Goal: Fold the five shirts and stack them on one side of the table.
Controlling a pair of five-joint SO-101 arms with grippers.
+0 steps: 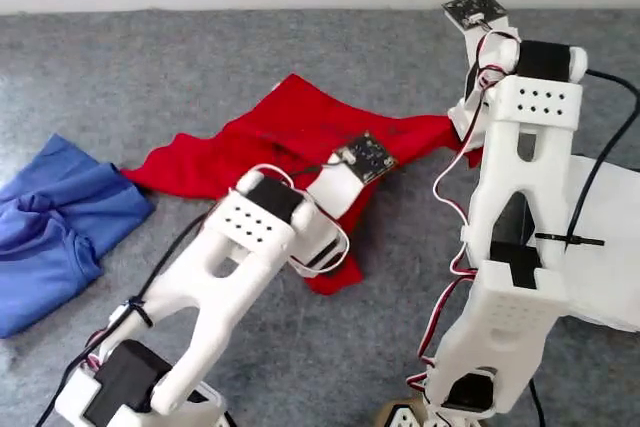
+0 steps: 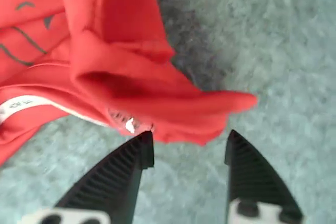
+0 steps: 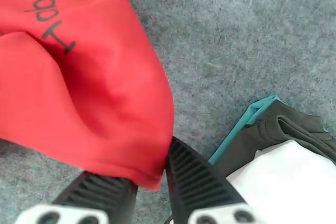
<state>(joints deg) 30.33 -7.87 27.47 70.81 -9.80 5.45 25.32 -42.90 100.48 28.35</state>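
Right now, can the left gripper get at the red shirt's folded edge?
Probably yes. The left gripper is open and a fold of the red shirt lies right at its fingertips, with nothing over it. The right gripper is clamped on another edge of the shirt, apart from this one.

One red shirt (image 1: 270,142), one blue shirt (image 1: 55,222), one white shirt (image 3: 286,184), one dark shirt (image 3: 286,127), one teal shirt (image 3: 244,121); two arms (image 1: 235,262) (image 1: 515,207).
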